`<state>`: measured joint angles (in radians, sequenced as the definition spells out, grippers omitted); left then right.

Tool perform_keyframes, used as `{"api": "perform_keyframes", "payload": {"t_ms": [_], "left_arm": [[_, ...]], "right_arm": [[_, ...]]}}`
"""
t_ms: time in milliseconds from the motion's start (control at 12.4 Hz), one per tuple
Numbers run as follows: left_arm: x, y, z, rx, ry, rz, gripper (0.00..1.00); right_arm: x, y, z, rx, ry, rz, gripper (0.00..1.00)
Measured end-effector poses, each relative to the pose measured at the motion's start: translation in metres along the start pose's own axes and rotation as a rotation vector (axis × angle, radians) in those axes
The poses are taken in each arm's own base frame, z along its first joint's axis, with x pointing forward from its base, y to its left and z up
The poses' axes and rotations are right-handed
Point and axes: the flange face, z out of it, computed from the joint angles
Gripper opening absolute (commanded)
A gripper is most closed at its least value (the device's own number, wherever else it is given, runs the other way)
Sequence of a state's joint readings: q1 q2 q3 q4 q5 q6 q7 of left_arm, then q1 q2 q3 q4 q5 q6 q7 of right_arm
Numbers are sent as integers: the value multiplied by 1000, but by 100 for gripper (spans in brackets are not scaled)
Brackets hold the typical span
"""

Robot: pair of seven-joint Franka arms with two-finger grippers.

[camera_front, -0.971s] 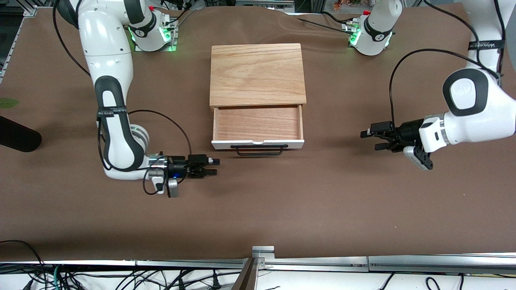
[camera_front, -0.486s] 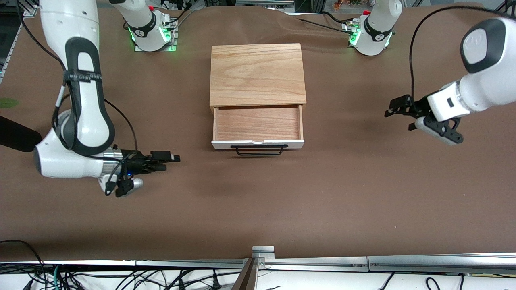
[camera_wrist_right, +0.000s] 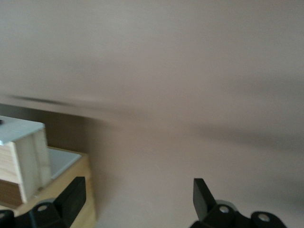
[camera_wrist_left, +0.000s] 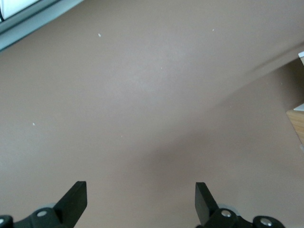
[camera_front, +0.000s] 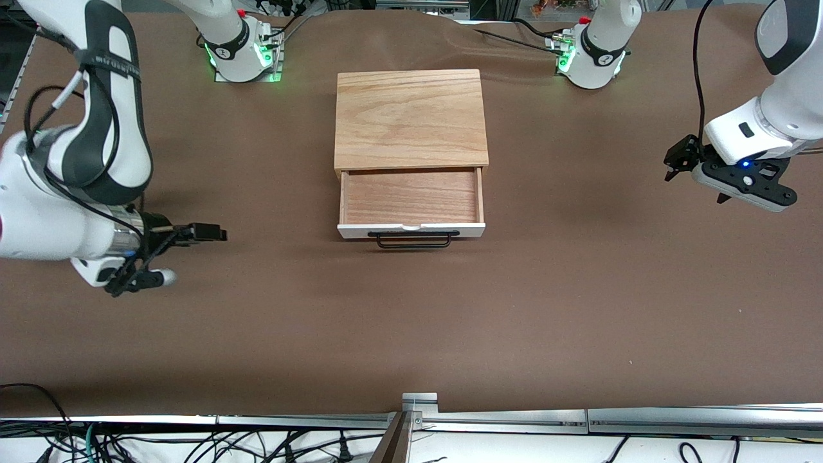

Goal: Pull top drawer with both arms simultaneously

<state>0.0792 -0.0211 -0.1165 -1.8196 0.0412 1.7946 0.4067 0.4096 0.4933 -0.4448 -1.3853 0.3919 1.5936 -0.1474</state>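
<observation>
The top drawer (camera_front: 411,200) stands pulled well out of its wooden box (camera_front: 410,118), black handle (camera_front: 413,240) facing the front camera. Both pincers hang spread and empty, the left gripper (camera_front: 676,161) and right gripper (camera_front: 204,235) out over bare table toward their own ends. Good form now looks like retreating evenly, well apart from that handle.

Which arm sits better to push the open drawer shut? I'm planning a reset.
Probably the right. The right gripper, open, hangs over bare table, well to the side of the drawer; the open left gripper is farther off toward the table edge.
</observation>
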Motion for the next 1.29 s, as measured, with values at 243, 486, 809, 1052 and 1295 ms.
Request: {"api": "perform_keyframes", "payload": {"t_ms": [243, 486, 809, 1052, 1295], "left_arm": [[-10, 1, -17, -26, -72, -153, 100], [-19, 9, -29, -82, -99, -308, 100], [-35, -1, -29, -126, -164, -426, 100], [-36, 0, -42, -124, -162, -432, 100], [-36, 0, -49, -120, -148, -435, 100]], "right_arm": [[-33, -5, -57, -174, 31, -2, 100], [-67, 4, -122, -245, 127, 2, 100], [-135, 66, -206, -224, 252, 91, 100], [-157, 56, -194, -190, 223, 189, 100], [-147, 53, -168, -190, 181, 205, 100]]}}
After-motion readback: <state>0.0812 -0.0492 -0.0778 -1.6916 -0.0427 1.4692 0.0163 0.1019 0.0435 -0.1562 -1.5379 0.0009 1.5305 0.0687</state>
